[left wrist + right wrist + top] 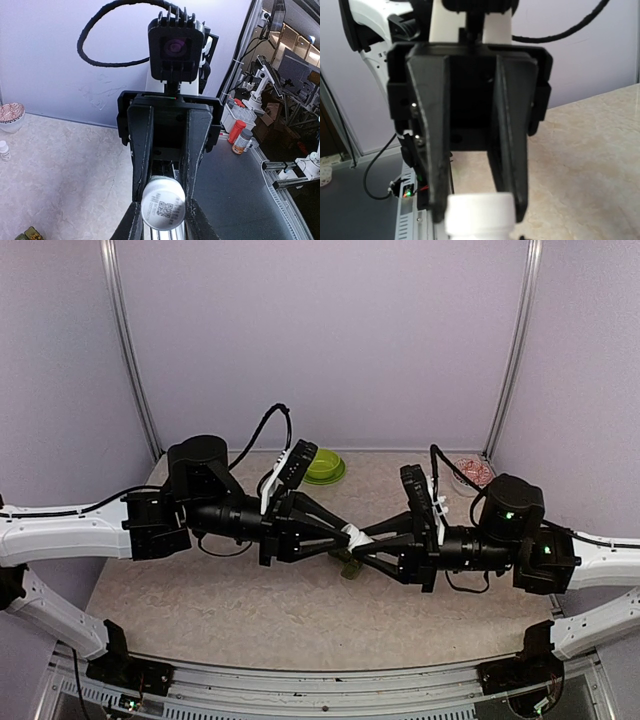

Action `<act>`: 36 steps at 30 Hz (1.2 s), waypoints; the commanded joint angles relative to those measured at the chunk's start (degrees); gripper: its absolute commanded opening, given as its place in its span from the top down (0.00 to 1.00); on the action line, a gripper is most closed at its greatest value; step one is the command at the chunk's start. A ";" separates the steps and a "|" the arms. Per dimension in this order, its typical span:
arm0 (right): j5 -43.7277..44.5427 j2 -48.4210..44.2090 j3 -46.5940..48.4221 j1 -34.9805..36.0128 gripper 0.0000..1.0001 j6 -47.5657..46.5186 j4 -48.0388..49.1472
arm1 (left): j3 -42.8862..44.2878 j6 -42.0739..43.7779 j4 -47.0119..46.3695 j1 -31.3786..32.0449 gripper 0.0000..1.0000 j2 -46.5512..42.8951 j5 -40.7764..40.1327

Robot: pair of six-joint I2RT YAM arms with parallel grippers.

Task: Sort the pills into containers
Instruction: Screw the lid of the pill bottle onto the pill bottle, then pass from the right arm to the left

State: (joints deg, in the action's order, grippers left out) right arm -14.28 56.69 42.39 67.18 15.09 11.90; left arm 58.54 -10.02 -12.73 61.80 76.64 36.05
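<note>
A small white bottle (354, 536) hangs in mid-air between my two grippers above the table's middle. My left gripper (345, 533) is shut on its cap; its round cap top with a QR code (162, 207) faces the left wrist camera. My right gripper (368, 546) is shut on its body; the white cap (480, 215) fills the bottom of the right wrist view. The dark green pill box (351, 567) lies on the table right under the bottle, and its corner also shows in the left wrist view (28, 234). Pills are in view in the bowl at the back right.
A lime green bowl (324, 466) stands at the back centre. A bowl of red-and-white pills (472, 471) stands at the back right, also in the left wrist view (10, 114), with another small white bottle (4, 150) near it. Side walls enclose the table.
</note>
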 commanded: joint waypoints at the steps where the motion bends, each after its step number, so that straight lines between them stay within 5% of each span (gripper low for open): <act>1: 1.71 2.49 2.37 -0.50 0.79 0.98 0.30 | -0.69 1.06 -0.24 2.23 1.00 0.52 -1.89; 6: 4.52 2.48 2.26 -0.49 0.81 -0.37 -0.36 | -0.63 -0.06 0.67 2.20 0.98 0.69 -4.38; 10: 5.97 1.82 1.99 -0.48 0.84 -1.20 -0.70 | -0.65 -1.29 0.74 1.95 0.52 0.45 -5.17; 15: 8.05 1.34 2.25 -0.47 0.86 -3.72 -2.40 | -0.63 -6.41 -0.81 -0.08 0.30 0.73 -4.14; 21: 11.84 1.76 3.64 -0.47 0.86 -7.54 -6.55 | 0.20 -14.64 -0.34 -3.53 0.28 2.24 -3.14; 36: 15.30 4.46 5.24 -0.39 0.86 -11.11 -9.10 | 2.31 -16.26 1.49 -4.49 0.38 4.18 -2.85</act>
State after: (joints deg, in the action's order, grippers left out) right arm -0.36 60.20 45.54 66.94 5.26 3.77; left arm 58.61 -25.63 -10.66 57.76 80.16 32.32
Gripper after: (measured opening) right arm 0.255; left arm 0.647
